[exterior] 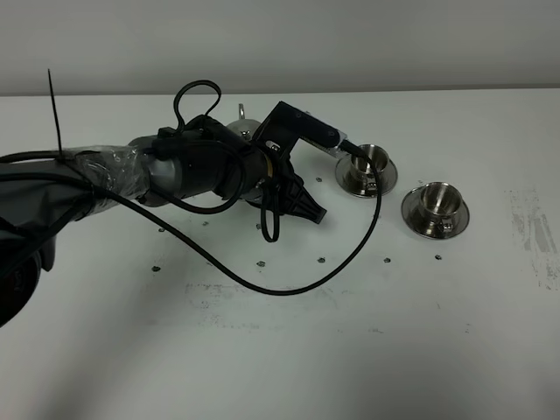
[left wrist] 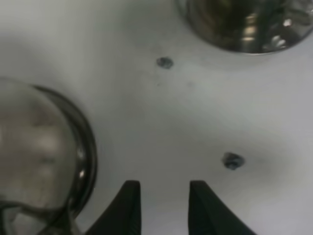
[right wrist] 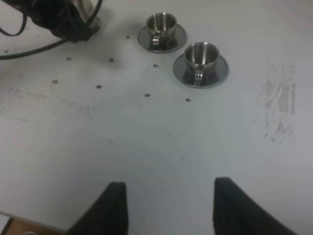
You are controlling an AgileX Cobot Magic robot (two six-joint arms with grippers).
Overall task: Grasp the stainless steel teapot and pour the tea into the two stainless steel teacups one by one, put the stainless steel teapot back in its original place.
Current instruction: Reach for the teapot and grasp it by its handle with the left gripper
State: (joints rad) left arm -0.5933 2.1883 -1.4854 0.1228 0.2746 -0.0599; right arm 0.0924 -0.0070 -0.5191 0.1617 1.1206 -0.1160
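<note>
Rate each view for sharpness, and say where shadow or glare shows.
Exterior high: sharp and evenly lit, a soft shadow on the table below the left arm, bright glints on the left teacup and the right teacup. Left wrist: out of focus throughout, the shiny steelware smeared. Right wrist: both cups fairly crisp, the right gripper dark and soft-edged.

My gripper (right wrist: 168, 188) was open wide over the white table (right wrist: 146, 137). My two black fingers (right wrist: 113, 208) were far apart. Ahead sat a near cup (right wrist: 201, 53) and a far cup (right wrist: 162, 23), close together, each on a shiny plate (right wrist: 215, 76). The other arm (right wrist: 54, 19) was beside the far cup. Grey marks (right wrist: 279, 100) were off to one side.
</note>
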